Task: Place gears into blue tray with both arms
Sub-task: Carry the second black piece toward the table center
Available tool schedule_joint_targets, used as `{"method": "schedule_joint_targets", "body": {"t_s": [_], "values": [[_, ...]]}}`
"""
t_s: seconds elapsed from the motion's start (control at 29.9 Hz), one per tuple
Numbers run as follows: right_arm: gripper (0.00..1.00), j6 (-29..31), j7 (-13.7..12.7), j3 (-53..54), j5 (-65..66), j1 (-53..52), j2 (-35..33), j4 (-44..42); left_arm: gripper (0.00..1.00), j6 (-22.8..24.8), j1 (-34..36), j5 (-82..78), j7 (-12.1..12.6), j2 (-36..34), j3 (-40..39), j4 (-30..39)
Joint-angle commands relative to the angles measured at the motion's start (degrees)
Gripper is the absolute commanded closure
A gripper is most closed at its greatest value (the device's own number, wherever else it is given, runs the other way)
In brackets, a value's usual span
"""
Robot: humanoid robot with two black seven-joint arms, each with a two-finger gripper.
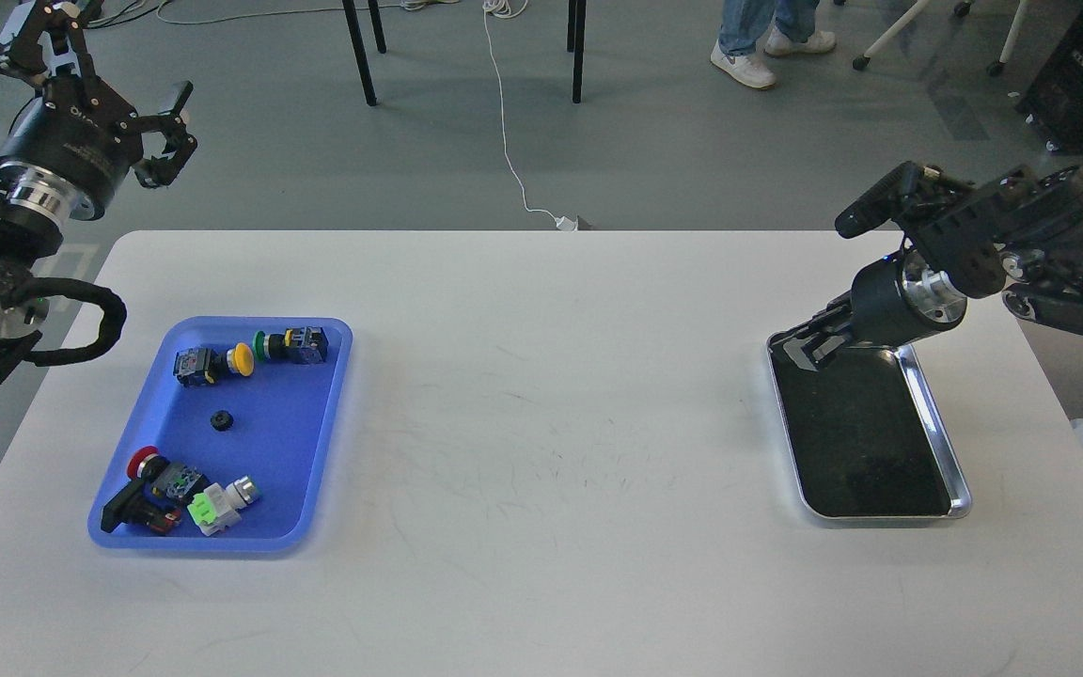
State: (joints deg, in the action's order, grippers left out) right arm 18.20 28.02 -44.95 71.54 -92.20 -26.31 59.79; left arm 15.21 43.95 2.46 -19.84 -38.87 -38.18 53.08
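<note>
One gear lies in the blue tray among push-button switches — left gripper spread wide, aloft; right gripper over the silver tray — grip unclear.

Right end effector fingertips indistinct against dark silver tray.

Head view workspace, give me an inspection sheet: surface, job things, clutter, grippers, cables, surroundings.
Surface: white table, faint scuffs mid-table.
Job's things: rectangular blue plastic tray at left; one small black toothed gear lies inside it. Second gear: not seen.
Clutter: colourful push-button switches in the blue tray; shiny silver metal tray with dark bottom at right, nothing seen in the part that shows.
Grippers: left gripper raised off the table's far-left corner, open, empty. Right gripper low over the silver tray's far end; jaw state unclear.
Cables: white cable on the floor.
Surroundings: grey floor, black furniture legs, a person's feet.
</note>
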Motion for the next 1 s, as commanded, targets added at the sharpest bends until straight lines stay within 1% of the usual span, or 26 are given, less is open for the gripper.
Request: {"method": "schedule_joint_targets", "body": {"t_s": [0.0, 0.23, 0.37, 0.47, 0.64, 0.87, 0.9, 0.94, 0.97], "values": [[0.83, -0.44, -0.02, 0.21, -3.86, 0.88, 6.16, -2.21, 0.02, -0.01, 0.00, 0.00, 0.07, -0.15, 0.03, -0.08], [0.83, -5.62, -0.02, 0.30, -7.63, 6.23, 20.49, -11.00, 0.02, -0.01, 0.00, 0.00, 0.07, -0.51, 0.03, 0.01], [0.83, -5.89, -0.02, 0.30, -11.15, 8.52, 26.31, -13.02, 0.02, -0.01, 0.00, -0.09, 0.07, -0.59, 0.03, 0.01], [0.83, -6.59, -0.02, 0.83, -13.44, 10.28, 26.31, -15.39, 0.02, -0.01, -0.17, -0.09, -0.02, -1.12, 0.03, 0.01], [0.82, -6.68, -0.02, 0.83, -13.71, 13.79, 26.31, -19.26, 0.02, -0.01, -1.58, 0.00, -0.02, -1.30, 0.03, 0.01], [0.81, -7.91, -0.02, 0.83, -13.71, 16.52, 26.31, -20.32, 0.02, -0.01, -1.93, -0.09, -0.02, -1.47, 0.03, 0.01], [0.80, -7.92, -0.02, 0.83, -13.71, 16.52, 26.31, -20.76, 0.02, -0.01, -1.93, -0.09, -0.02, -1.56, 0.03, 0.01], [0.77, -7.92, -0.02, 0.83, -13.79, 16.52, 26.31, -21.11, 0.02, -0.01, -1.93, -0.09, -0.02, -1.73, 0.03, 0.01], [0.71, -7.92, -0.02, 0.92, -13.79, 16.44, 26.31, -21.29, 0.02, -0.01, -1.93, 0.00, -0.02, -1.91, 0.03, 0.01]]}}
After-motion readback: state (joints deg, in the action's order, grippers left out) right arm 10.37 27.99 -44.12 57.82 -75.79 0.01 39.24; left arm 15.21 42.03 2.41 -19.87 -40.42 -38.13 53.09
